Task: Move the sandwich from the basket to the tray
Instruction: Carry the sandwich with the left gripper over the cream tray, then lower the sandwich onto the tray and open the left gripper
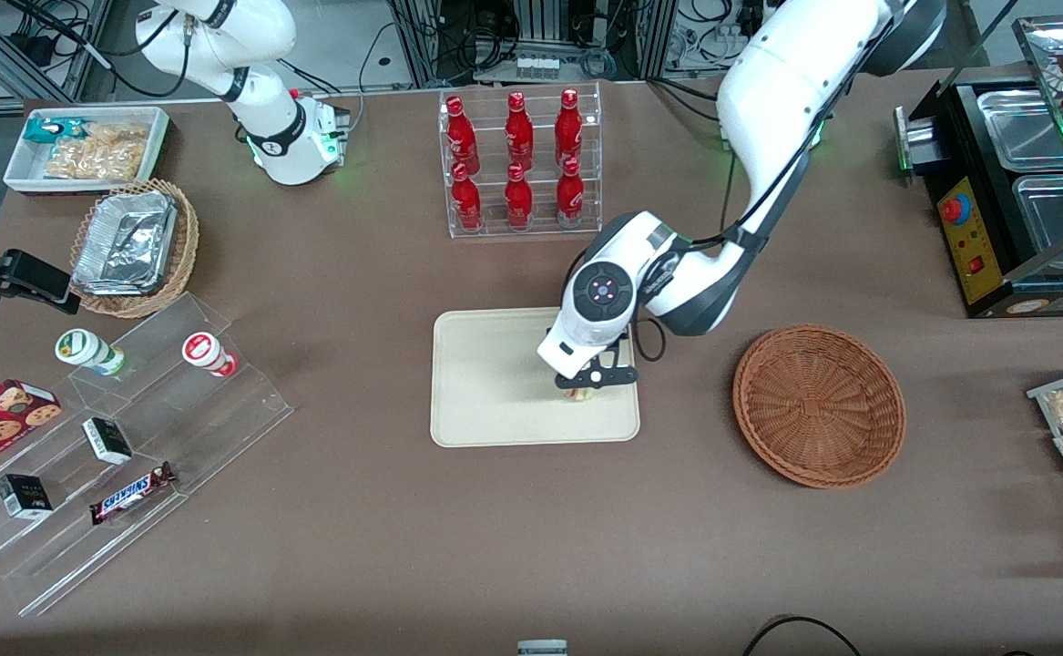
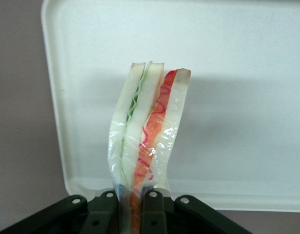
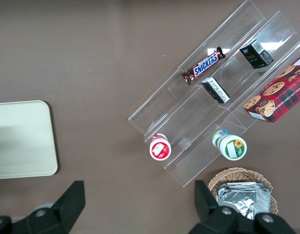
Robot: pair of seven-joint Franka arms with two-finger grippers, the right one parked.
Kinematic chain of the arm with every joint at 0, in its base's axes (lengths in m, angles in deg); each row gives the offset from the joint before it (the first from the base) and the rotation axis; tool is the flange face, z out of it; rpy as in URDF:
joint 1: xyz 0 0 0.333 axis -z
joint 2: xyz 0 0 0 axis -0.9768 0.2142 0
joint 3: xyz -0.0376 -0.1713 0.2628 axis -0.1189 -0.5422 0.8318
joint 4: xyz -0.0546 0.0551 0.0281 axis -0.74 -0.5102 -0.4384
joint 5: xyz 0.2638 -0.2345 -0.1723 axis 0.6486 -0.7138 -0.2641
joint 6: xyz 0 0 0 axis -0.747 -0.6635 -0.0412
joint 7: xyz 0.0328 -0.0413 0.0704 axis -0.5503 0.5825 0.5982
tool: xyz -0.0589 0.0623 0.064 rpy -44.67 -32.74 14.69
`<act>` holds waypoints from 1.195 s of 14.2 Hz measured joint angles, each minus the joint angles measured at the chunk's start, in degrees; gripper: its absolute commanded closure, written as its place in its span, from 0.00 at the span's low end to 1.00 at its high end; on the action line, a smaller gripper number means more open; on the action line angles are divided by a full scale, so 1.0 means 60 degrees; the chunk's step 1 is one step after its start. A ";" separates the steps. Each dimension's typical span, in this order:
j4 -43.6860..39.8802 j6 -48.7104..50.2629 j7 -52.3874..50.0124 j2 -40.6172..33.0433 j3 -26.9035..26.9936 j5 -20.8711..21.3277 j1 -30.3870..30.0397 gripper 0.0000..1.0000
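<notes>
One gripper [image 1: 583,388] hangs over the tray [image 1: 485,383] in the front view, near the tray's edge closest to the basket [image 1: 818,405], which sits beside the tray toward the working arm's end. From the left wrist, its fingers [image 2: 105,210] pinch the wrapped sandwich [image 2: 147,126] upright above the tray [image 2: 247,97]. The right wrist view shows one end of the tray [image 3: 23,141].
</notes>
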 measured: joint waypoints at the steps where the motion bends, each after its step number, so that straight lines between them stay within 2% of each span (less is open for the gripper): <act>1: -0.0228 -0.0001 -0.0055 0.0180 0.0000 0.0000 0.0088 0.86; 4: -0.1049 0.0002 -0.0441 0.0690 0.0023 0.0080 0.0459 0.86; 8: -0.1860 0.0008 -0.1425 0.1433 0.0050 0.0876 0.0814 0.84; 9: -0.1996 0.0009 -0.1480 0.1570 0.0051 0.0914 0.0825 0.75; 10: -0.2089 0.0009 -0.1487 0.1652 0.0056 0.0916 0.0825 0.58; 11: -0.2157 0.0009 -0.1490 0.1687 0.0061 0.0916 0.0825 0.20; 12: -0.2215 0.0008 -0.1495 0.1698 0.0062 0.0917 0.0825 0.00; 17: -0.2608 -0.0176 -0.1544 0.1696 0.0098 0.0933 0.0822 0.00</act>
